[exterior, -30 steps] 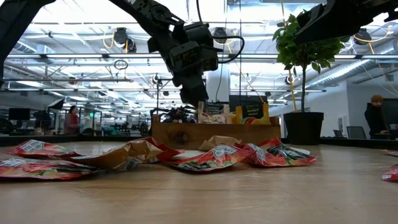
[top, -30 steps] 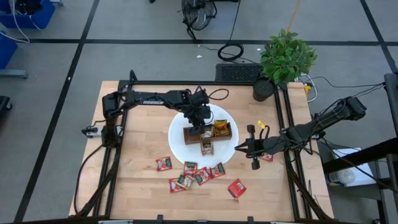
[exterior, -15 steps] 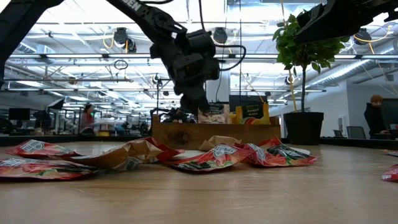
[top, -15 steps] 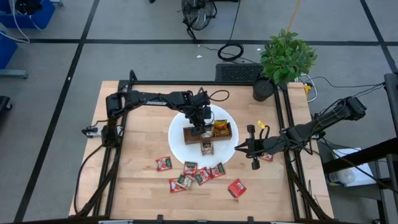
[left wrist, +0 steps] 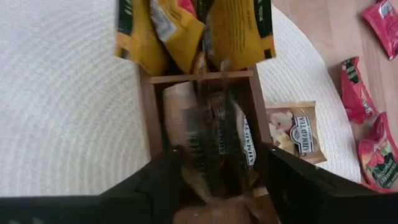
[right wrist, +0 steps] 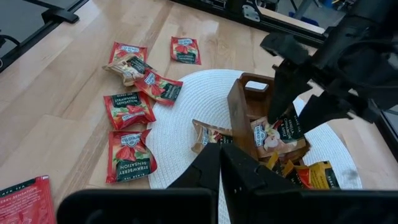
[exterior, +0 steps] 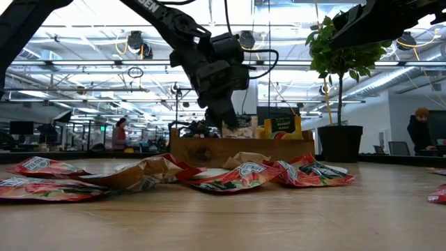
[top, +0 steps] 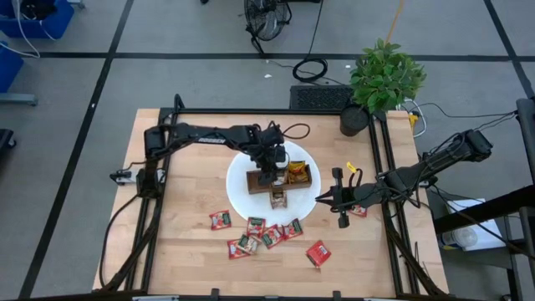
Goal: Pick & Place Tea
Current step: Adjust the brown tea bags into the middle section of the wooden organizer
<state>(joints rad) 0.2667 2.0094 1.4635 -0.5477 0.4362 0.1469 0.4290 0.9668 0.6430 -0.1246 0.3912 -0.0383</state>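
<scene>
A round white mat holds the wooden tray. The left gripper hovers with fingers spread over the tray's middle compartment and its beige sachets. The right gripper, closed and empty, waits beside the mat. Red sachets lie scattered nearby.

red sachets scattered, tan sachets in tray

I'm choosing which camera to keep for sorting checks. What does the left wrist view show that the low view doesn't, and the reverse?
Only the left wrist view looks down into the wooden tray: beige sachets in the middle compartment, between the left tool's fingers, and the white mat beneath.

Only the low view shows the potted plant and the room behind.

Both show the tray, yellow sachets and loose red sachets.
</scene>
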